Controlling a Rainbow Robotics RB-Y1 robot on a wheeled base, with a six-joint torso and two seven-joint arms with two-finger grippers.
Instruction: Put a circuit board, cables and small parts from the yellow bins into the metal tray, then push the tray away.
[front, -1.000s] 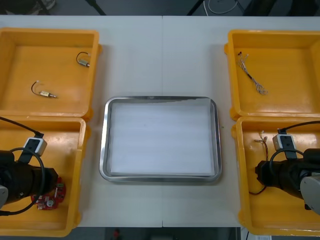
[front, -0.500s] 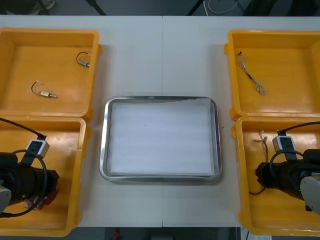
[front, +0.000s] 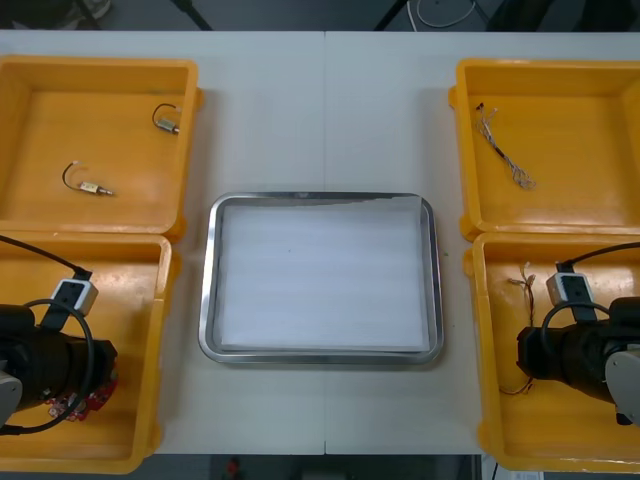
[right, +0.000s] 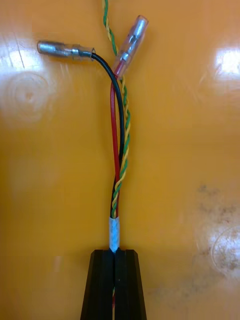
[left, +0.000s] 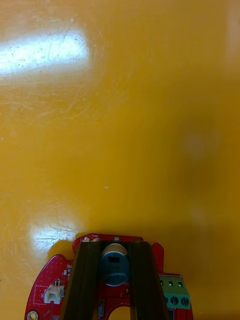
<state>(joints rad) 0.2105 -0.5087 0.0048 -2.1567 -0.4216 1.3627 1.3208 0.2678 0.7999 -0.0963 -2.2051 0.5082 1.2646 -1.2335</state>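
Note:
In the near left yellow bin (front: 140, 300) my left gripper (left: 115, 252) is shut on the round red circuit board (left: 52, 280), its fingers clamped on a blue-grey part that stands up from the board. The board's red edge (front: 88, 402) peeks out under the left arm in the front view. In the near right yellow bin (front: 490, 420) my right gripper (right: 115, 260) is shut on a cable bundle (right: 117, 165) of red, black and twisted yellow-green wires, held just by its white tape. Two clear-sleeved connectors (right: 65, 49) lie beyond the fingers. The metal tray (front: 208, 330), white inside, sits between the bins.
The far left yellow bin (front: 30, 120) holds two small metal parts (front: 166, 120) with short wires. A thin twisted cable (front: 503, 150) lies in the far right yellow bin (front: 600, 90). Bare table stretches beyond the tray's far rim.
Both grippers have gone from open to shut: the left one, already down over the circuit board, closed on it, and the right one closed on the cable bundle.

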